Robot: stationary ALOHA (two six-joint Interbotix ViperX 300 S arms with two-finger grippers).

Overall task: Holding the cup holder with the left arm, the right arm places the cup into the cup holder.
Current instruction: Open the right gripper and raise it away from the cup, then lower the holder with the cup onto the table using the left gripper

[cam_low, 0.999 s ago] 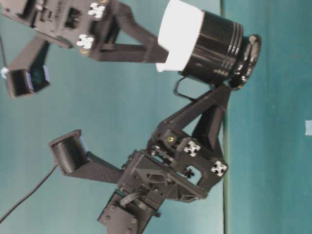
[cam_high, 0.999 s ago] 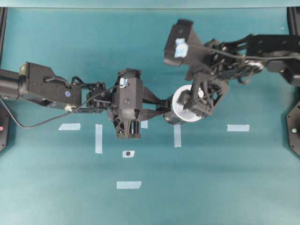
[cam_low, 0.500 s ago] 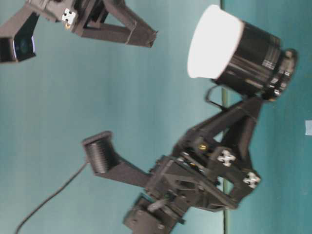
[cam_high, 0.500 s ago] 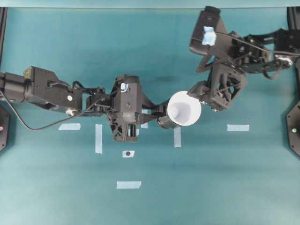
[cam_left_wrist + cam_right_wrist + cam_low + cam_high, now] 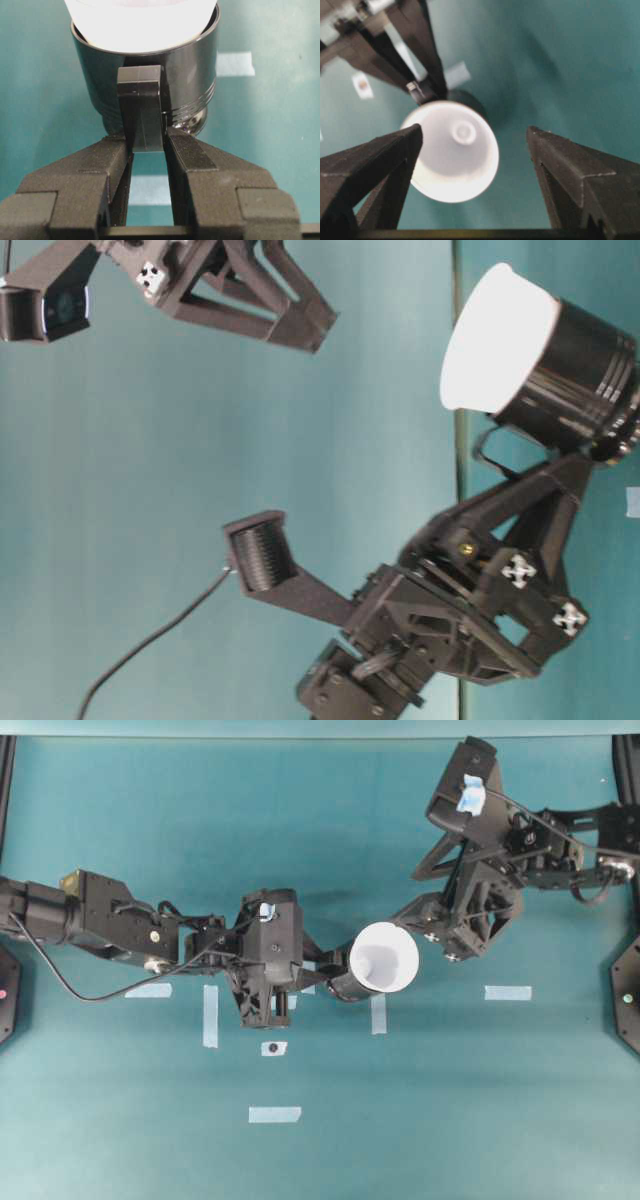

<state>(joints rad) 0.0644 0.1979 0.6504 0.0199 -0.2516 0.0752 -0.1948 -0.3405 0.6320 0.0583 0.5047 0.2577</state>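
The white cup (image 5: 385, 957) sits inside the glossy black cup holder (image 5: 190, 75), with its rim sticking out above it. My left gripper (image 5: 146, 142) is shut on the holder's handle tab (image 5: 141, 100) and holds holder and cup off the table. In the table-level view the cup (image 5: 495, 340) and holder (image 5: 585, 370) lean tilted. My right gripper (image 5: 425, 932) is open and empty, just right of the cup and apart from it. The right wrist view looks down into the cup (image 5: 452, 155) between the spread fingers (image 5: 375, 165).
Pale tape strips lie on the teal table at the right (image 5: 508, 992), left (image 5: 210, 1016) and front (image 5: 275, 1114). A small sticker with a black dot (image 5: 273, 1048) lies below the left wrist.
My right gripper has let go of the cup and drawn back up and to the right. The left gripper has shifted the holder with the cup slightly left.
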